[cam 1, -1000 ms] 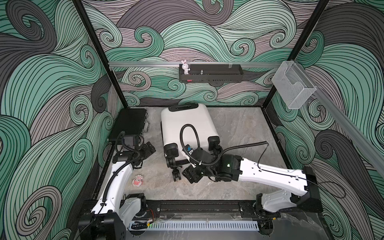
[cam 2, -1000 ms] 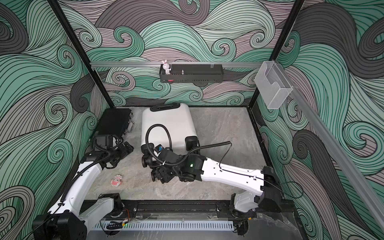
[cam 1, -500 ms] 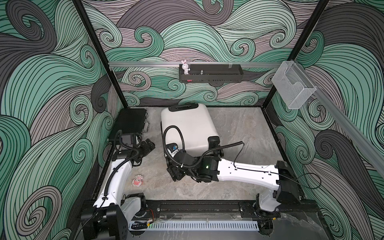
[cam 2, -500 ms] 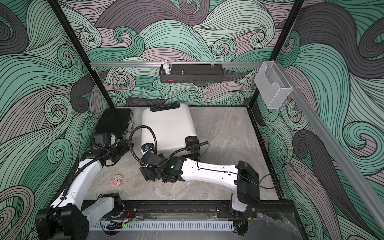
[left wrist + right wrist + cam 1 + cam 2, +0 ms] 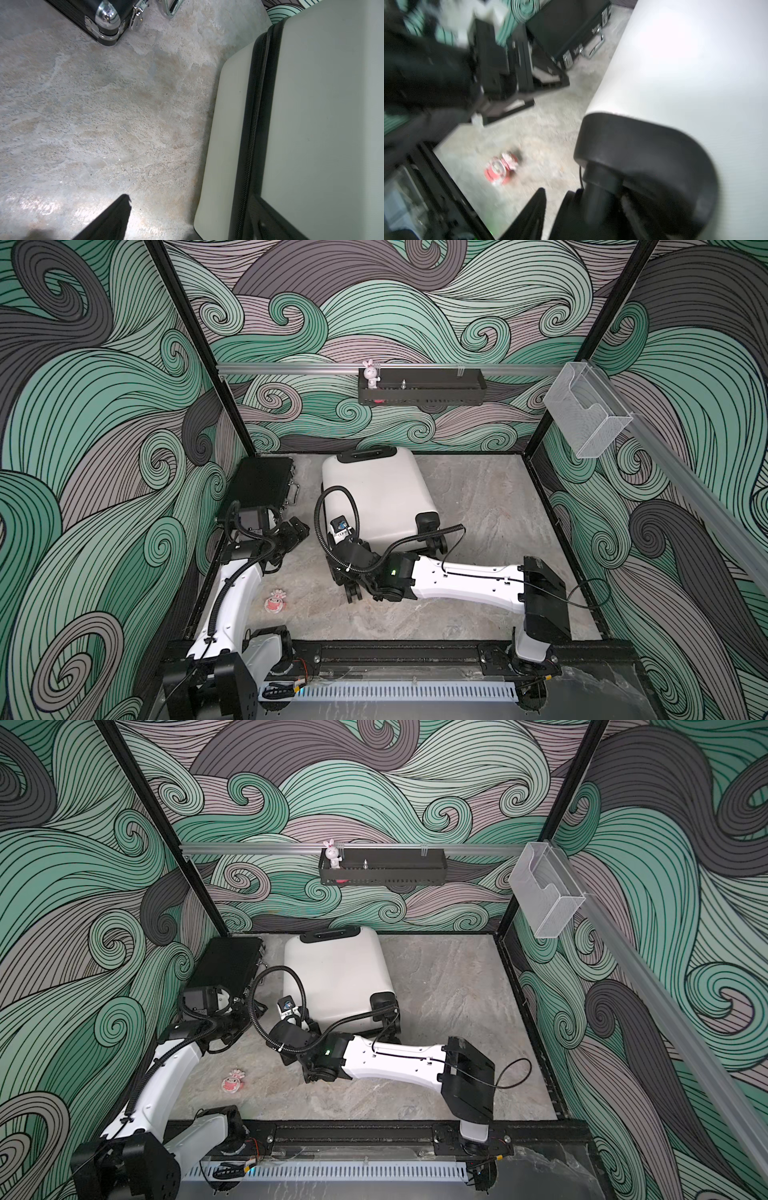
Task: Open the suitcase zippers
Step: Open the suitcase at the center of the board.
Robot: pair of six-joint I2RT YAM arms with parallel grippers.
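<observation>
The white suitcase [image 5: 374, 489] [image 5: 336, 969] lies flat at the back middle of the table. Its black zipper band [image 5: 256, 116] runs closed along the seam of the side facing my left arm. My left gripper [image 5: 300, 529] hovers open just left of that side, holding nothing; both fingers show. My right gripper [image 5: 572, 207] is at the suitcase's near-left corner, beside the black wheel [image 5: 593, 203] under its housing. One finger [image 5: 533, 209] stands a small gap from the wheel; the other is further left. In both top views the right wrist [image 5: 353, 562] covers that corner.
A flat black briefcase [image 5: 262, 485] with metal latches lies left of the suitcase, behind my left arm. A small pink toy [image 5: 275, 600] sits on the table near the front left. A black shelf [image 5: 419, 385] hangs on the back wall and a clear bin [image 5: 586, 414] on the right wall.
My right arm has swung left along the suitcase's near end, and its wrist now covers the near-left wheel corner. The left arm has barely moved.
</observation>
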